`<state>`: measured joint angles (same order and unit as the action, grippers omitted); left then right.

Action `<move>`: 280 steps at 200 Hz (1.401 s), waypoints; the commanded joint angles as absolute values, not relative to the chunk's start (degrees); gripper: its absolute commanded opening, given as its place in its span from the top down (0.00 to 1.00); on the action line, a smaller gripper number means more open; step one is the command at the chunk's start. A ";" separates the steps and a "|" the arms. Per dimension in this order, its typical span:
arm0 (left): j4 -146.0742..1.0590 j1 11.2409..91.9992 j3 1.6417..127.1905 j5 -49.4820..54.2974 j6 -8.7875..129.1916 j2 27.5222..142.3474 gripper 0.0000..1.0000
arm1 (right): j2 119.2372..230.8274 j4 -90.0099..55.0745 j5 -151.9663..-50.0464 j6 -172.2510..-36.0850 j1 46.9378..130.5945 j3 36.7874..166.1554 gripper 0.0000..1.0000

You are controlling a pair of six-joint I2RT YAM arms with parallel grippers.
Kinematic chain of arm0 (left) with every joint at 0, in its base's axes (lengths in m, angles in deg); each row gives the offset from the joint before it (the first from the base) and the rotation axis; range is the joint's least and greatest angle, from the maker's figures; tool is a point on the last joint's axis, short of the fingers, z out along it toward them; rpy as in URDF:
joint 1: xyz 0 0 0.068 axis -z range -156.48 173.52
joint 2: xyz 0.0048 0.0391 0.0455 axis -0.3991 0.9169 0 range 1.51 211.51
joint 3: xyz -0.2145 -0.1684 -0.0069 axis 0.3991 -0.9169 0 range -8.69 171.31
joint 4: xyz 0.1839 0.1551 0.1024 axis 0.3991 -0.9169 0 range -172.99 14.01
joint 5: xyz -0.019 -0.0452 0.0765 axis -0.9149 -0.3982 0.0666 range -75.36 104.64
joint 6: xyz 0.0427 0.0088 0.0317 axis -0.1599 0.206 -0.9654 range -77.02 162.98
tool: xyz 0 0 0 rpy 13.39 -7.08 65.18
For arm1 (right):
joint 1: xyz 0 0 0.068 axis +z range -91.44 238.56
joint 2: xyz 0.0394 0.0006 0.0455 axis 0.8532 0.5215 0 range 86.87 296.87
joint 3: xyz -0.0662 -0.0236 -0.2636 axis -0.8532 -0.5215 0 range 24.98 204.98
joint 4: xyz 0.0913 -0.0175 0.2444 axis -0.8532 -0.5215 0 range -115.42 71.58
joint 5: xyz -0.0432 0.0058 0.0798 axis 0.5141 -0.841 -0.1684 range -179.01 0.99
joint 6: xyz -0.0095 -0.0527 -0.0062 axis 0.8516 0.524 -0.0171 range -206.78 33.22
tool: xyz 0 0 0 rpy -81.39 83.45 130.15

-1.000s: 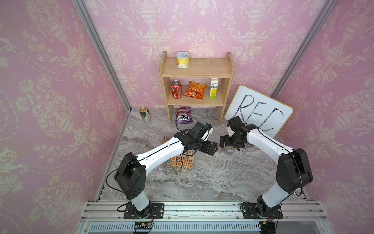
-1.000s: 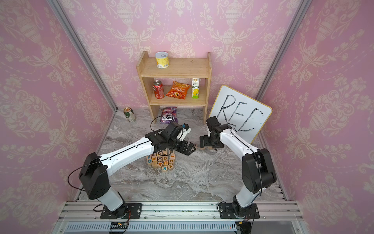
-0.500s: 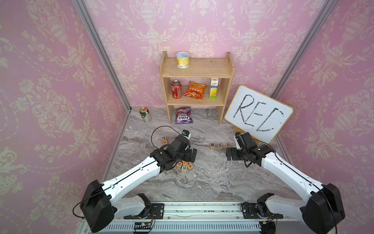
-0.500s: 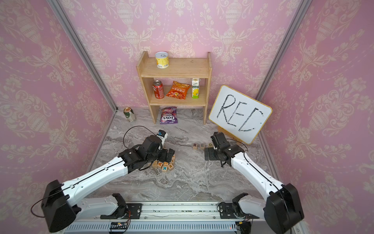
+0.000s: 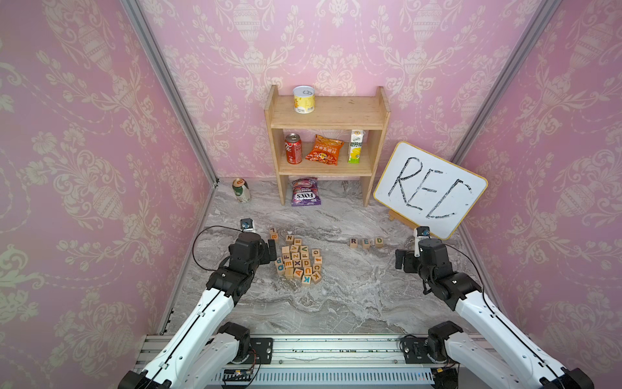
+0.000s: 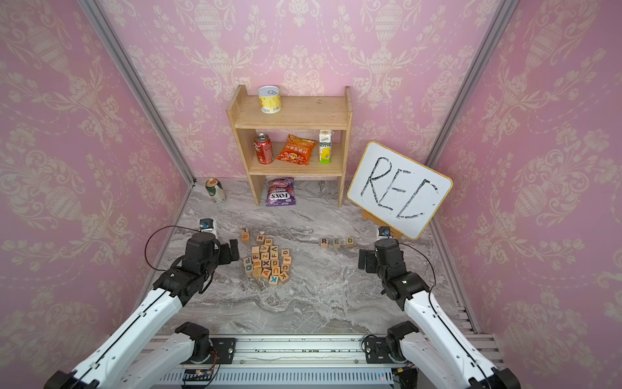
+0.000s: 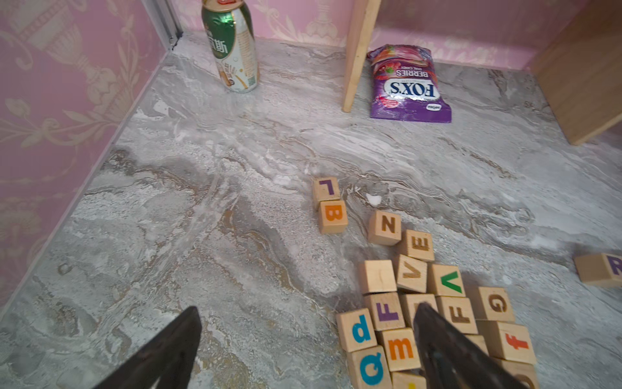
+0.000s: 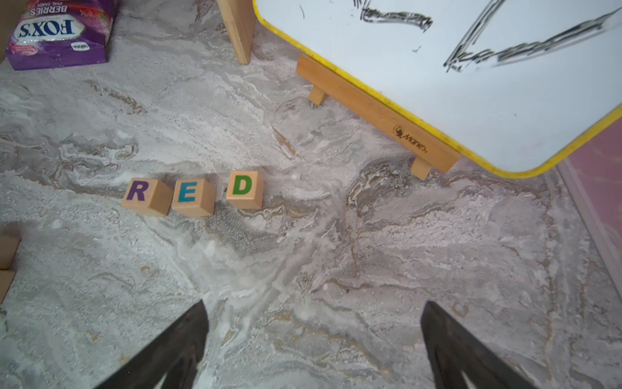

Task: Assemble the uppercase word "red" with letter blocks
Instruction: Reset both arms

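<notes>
Three letter blocks stand in a row on the marble floor and read RED: a purple R [image 8: 144, 197], a blue E [image 8: 192, 197] and a green D [image 8: 244, 189]. R and E stand a small gap apart, and D sits a small gap further on. The same row, with its R [image 5: 353, 242], shows in both top views. A pile of other letter blocks [image 5: 299, 262] lies left of it. My left gripper [image 7: 307, 307] is open beside that pile, one finger over its edge. My right gripper [image 8: 313, 302] is open above bare floor, nearer the front than the row. Neither holds anything.
A whiteboard [image 5: 430, 192] on a wooden easel stands behind the right arm, close to the row. A wooden shelf [image 5: 326, 114] with snacks is at the back, a purple candy bag [image 5: 304, 192] beneath it and a green can [image 5: 240, 190] in the back left corner. Pink walls enclose both sides.
Both arms have drawn back from the middle toward the front and outward. The RED row, hidden behind the grippers a second ago, now stands uncovered.
</notes>
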<state>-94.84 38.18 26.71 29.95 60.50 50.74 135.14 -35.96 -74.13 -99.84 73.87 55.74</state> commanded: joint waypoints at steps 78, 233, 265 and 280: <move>-66.26 21.41 17.70 22.37 56.39 61.94 0.01 | 153.06 -7.89 -78.32 -94.28 62.35 54.24 0.00; -17.27 19.87 11.84 15.24 45.28 95.70 0.01 | 170.78 20.27 -80.28 -89.89 61.12 50.89 0.00; -19.26 20.79 12.02 16.53 44.56 95.06 0.01 | 173.07 30.87 -83.92 -88.41 61.00 46.45 0.00; -19.09 21.39 11.58 16.76 43.87 94.58 0.01 | 172.99 29.04 -83.99 -88.54 60.94 47.10 0.00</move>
